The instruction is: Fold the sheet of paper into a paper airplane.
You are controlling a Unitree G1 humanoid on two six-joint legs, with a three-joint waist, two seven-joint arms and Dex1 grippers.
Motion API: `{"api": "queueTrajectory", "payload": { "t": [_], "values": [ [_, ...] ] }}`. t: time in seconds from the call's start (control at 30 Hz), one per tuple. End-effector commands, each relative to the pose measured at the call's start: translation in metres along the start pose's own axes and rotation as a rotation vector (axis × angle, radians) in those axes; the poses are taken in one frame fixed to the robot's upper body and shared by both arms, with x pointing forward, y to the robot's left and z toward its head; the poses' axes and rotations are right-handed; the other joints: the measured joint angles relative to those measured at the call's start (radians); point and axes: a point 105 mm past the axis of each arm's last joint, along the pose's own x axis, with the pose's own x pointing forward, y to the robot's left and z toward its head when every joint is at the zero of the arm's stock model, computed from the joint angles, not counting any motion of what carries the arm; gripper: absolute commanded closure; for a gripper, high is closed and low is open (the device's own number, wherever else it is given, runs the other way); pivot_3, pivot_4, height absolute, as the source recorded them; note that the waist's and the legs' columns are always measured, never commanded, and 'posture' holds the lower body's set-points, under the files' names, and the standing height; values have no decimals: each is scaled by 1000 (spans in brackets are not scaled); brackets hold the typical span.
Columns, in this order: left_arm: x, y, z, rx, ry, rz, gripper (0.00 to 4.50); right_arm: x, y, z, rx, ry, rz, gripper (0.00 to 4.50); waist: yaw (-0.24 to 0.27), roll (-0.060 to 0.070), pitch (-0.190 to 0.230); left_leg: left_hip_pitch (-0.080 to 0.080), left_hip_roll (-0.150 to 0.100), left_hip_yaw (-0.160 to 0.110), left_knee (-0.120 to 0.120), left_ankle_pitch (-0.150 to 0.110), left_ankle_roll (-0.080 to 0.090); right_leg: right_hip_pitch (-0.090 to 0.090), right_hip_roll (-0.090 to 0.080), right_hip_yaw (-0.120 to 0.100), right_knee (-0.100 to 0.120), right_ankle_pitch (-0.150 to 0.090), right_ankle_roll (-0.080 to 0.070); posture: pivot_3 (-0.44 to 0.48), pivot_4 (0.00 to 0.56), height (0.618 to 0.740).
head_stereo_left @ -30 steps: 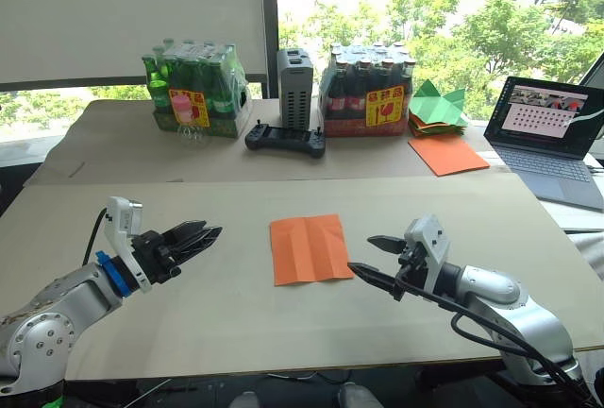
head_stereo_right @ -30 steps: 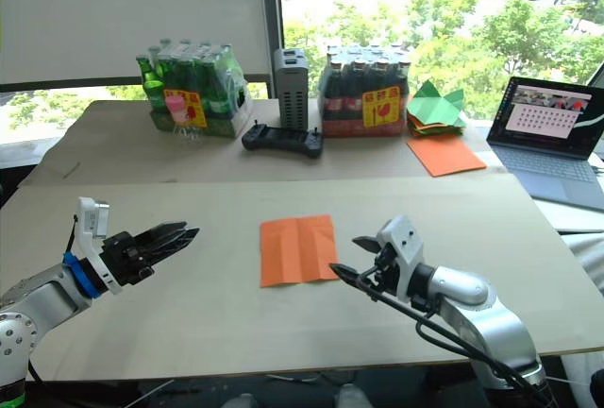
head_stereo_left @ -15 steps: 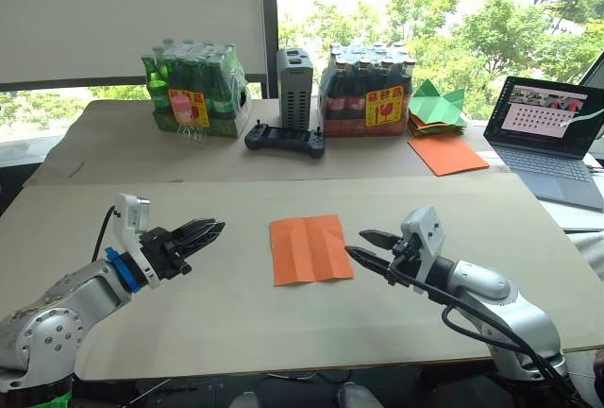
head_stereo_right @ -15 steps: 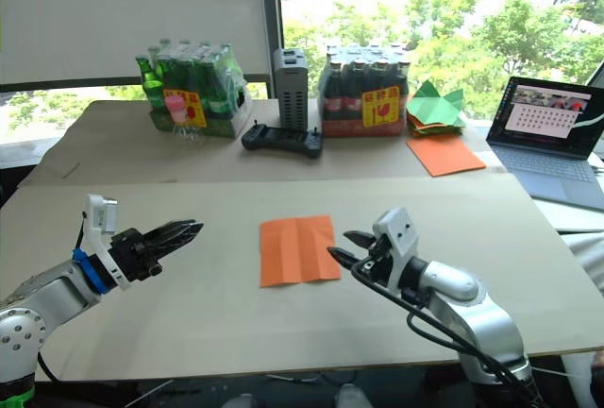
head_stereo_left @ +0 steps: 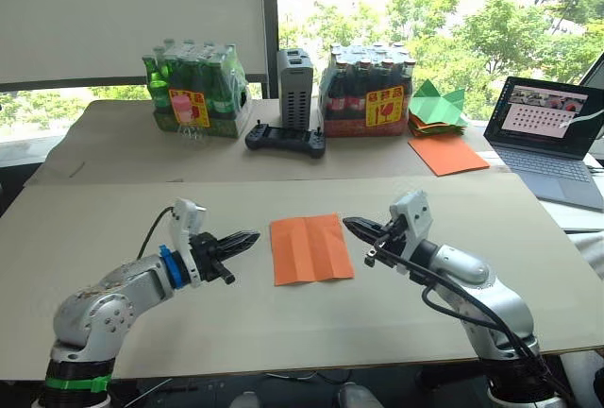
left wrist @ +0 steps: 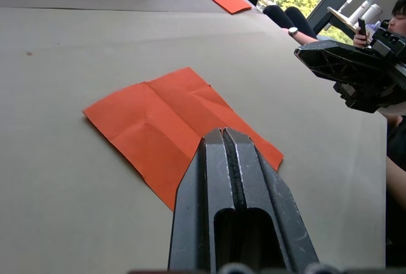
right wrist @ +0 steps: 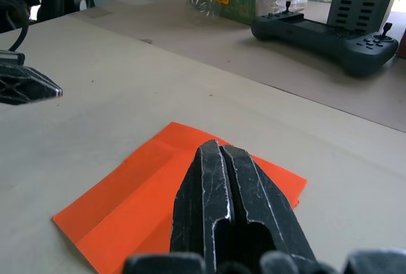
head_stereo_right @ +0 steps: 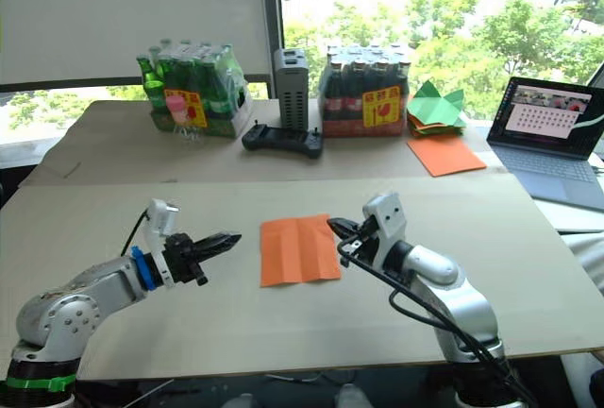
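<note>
Presently, the approach stage of the first fold. The sheet of paper [head_stereo_left: 310,248] lies flat and creased on the bench [head_stereo_left: 113,219], roughly midway between the two arms, with no flap yet raised and no airplane shape formed; folding proper has, by this evidence, not begun. The left gripper [head_stereo_left: 238,241] hovers near the sheet's left edge, its fingers [left wrist: 229,179] pressed together and holding nothing. The right gripper [head_stereo_left: 360,229] sits just beside the sheet's upper right corner; in the right wrist view its fingers [right wrist: 227,191] are likewise closed and empty, their tips over the paper, though whether they touch it cannot be told.

Behind, on the far bench: two packs of bottles [head_stereo_left: 196,90], a handheld controller [head_stereo_left: 285,138], a larger orange sheet [head_stereo_left: 447,154], green paper shapes [head_stereo_left: 436,103] and a laptop [head_stereo_left: 552,134].

Judgement: the next move calls for one gripper to pin the sheet while the other parts its fingers, lifts a corner and carries it to the centre crease. Thin paper may slide rather than lift.
</note>
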Motion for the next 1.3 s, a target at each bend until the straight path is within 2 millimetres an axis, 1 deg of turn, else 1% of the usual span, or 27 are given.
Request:
{"api": "queueTrajectory", "payload": {
  "t": [0.03, 0.2, 0.33, 0.47, 0.7, 0.9, 1.0, 1.1, 1.2, 1.3],
  "values": [
    [21, -1, -5, 83, 40, -44, 4500, 8, 1, 13, -48, -54, -18, 4481, 0, 0, 0, 0, 0, 0, 0, 0, 0, 0, 0, 0, 0, 0, 0, 0, 150, 740],
    [43, 4, -18, 113, 89, -62, 4500, 14, -2, 10, -52, -50, -68, 4481, 0, 0, 0, 0, 0, 0, 0, 0, 0, 0, 0, 0, 0, 0, 0, 0, 150, 740],
    [50, 4, -23, 124, 111, -80, 4500, 12, -2, 5, -50, -36, -94, 4481, -1, 0, 0, 0, 0, 0, 0, 0, 0, 0, 0, 0, 0, 0, 0, 0, 150, 740],
    [49, 4, -35, 142, 159, -87, 4500, 6, -7, -8, -65, 33, -134, 4481, 0, 0, 0, 0, 0, 0, 0, 0, 0, 0, 0, 0, 0, 0, 0, 0, 150, 740],
    [42, 6, -43, 147, 189, -89, 4500, -6, -20, -47, -177, 239, -164, 4481, -2, 0, 0, 0, 0, 0, 0, 0, 0, 0, 0, 0, 0, 0, 0, 0, 150, 740],
    [38, 8, -46, 159, 209, -83, 4500, -8, -22, -64, -181, 317, -152, 4481, -2, 0, 0, 0, 0, 0, 0, 0, 0, 0, 0, 0, 0, 0, 0, 0, 150, 740],
    [37, 8, -47, 165, 214, -81, 4500, -8, -21, -66, -183, 329, -138, 4481, -3, 0, 0, 0, 0, 0, 0, 0, 0, 0, 0, 0, 0, 0, 0, 0, 150, 740],
    [34, 8, -47, 173, 217, -75, 4500, -14, -20, -66, -132, 341, -124, 4481, -2, 0, 0, 0, 0, 0, 0, 0, 0, 0, 0, 0, 0, 0, 0, 0, 150, 740],
    [32, 8, -47, 172, 216, -73, 4500, -22, -16, -64, -147, 348, -82, 4481, 1, 0, 0, 0, 0, 0, 0, 0, 0, 1, 0, 0, 0, 0, 0, 0, 150, 740],
    [32, 8, -48, 176, 220, -71, 4500, -27, -5, -57, -122, 321, -21, 4481, 1, 0, 0, 0, 0, 0, 0, 0, 0, 1, 0, 0, 0, 0, 0, 0, 150, 740]
  ]
}}
